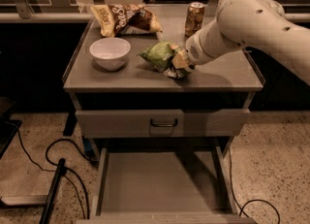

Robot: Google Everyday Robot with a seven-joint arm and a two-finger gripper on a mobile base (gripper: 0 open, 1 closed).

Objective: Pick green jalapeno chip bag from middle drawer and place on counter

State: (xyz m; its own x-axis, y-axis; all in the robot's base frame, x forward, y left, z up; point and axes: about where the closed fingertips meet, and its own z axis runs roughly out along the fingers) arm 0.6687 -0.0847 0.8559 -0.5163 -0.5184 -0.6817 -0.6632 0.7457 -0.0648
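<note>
Bag (pixel 161 56) mid-frame, on or just above counter (pixel 223 75), can't tell which. Gripper (pixel 182 64) opening at its crumpled right end. Likely light, soft, slick foil; hold the seam, chips crush.

I've got the gripper (pixel 180 64) over the counter (pixel 218 75), right of the white bowl (pixel 110 52), opening at the right end of the green chip bag (pixel 160 56). The bag is just beside the bowl; can't tell if it touches the top. Behind the bowl: brown chip bag (pixel 127 18). Behind, well right of the bowl: can (pixel 194 19), upright. Below the bowl: closed drawer (pixel 162 122), then the middle drawer (pixel 162 182), pulled out.
</note>
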